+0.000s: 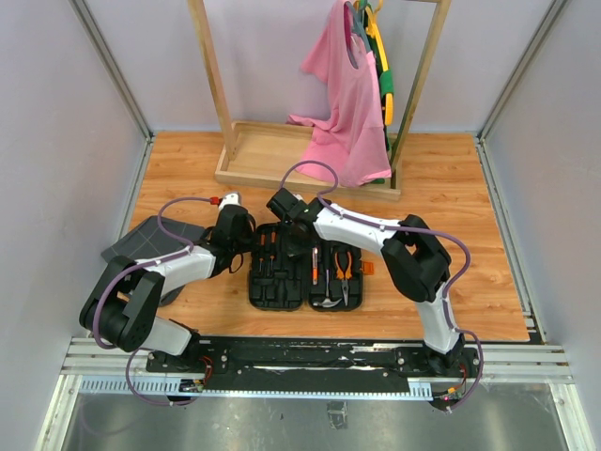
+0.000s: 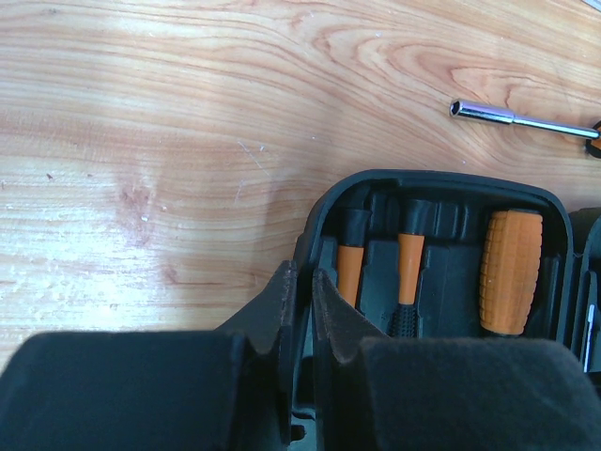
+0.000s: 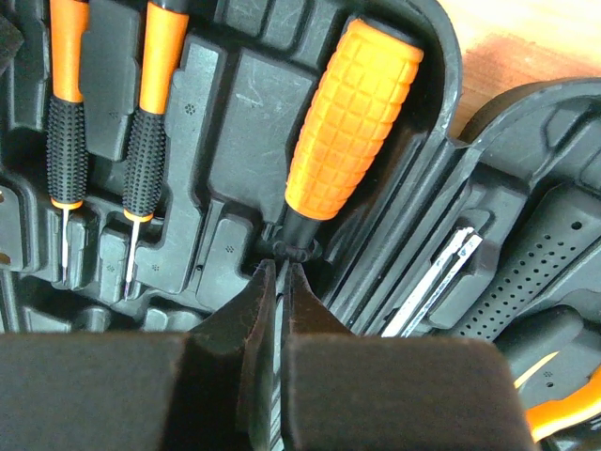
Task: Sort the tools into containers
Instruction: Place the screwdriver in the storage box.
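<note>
The black tool case (image 1: 266, 296) lies open in the middle of the wooden table. My left gripper (image 1: 241, 249) (image 2: 302, 282) sits at the case's left wall (image 2: 324, 211), its fingers shut on that rim. My right gripper (image 1: 296, 246) (image 3: 280, 272) hangs over the left half, shut on the steel shaft of the big orange-handled screwdriver (image 3: 352, 117) (image 2: 512, 272), which lies in a slot. Two slim screwdrivers (image 3: 66, 141) (image 3: 146, 141) rest in slots beside it. Pliers (image 1: 344, 268) and a hammer (image 1: 326, 299) lie in the right half. A loose steel-shafted tool (image 2: 521, 119) lies on the wood beyond the case.
A wooden clothes rack (image 1: 282, 160) with a pink shirt (image 1: 343, 103) stands at the back. Dark grey grid-patterned fabric (image 1: 155, 240) lies beneath the left arm. White walls close in both sides. The case's orange latch (image 1: 368, 268) sticks out on its right.
</note>
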You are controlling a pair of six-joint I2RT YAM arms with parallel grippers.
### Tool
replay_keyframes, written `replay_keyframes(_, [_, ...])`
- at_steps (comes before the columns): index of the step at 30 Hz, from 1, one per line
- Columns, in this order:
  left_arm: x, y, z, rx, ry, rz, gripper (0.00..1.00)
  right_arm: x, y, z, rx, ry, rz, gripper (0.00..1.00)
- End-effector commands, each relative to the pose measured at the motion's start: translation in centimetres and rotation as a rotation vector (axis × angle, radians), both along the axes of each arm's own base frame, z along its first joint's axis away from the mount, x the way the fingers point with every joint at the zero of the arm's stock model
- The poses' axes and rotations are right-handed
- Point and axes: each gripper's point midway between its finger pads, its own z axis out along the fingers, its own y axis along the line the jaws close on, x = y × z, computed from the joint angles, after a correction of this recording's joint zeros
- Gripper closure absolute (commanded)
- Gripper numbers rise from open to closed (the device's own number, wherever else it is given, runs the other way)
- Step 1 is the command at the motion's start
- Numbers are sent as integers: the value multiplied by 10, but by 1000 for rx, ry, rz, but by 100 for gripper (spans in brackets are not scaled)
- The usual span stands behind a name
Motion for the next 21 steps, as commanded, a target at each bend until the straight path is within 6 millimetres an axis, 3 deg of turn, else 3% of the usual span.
replay_keyframes(1, [-7,7,-14,31,57,3,100,-100,-71,-156,-326,380,20,99])
replay_keyframes(8, [-7,7,-14,30,58,2,99,-107,-82,-166,-371,402,17,99])
replay_keyframes(11, [-7,7,-15,31,59,2,100,-103,-79,-158,-355,369,13,99])
replay_keyframes(15, [-7,7,-15,34,59,5,99,-81,-57,-122,-268,272,19,96])
replay_keyframes(21, [-7,9,-16,41,61,12,99,-40,-3,-46,-69,111,62,78])
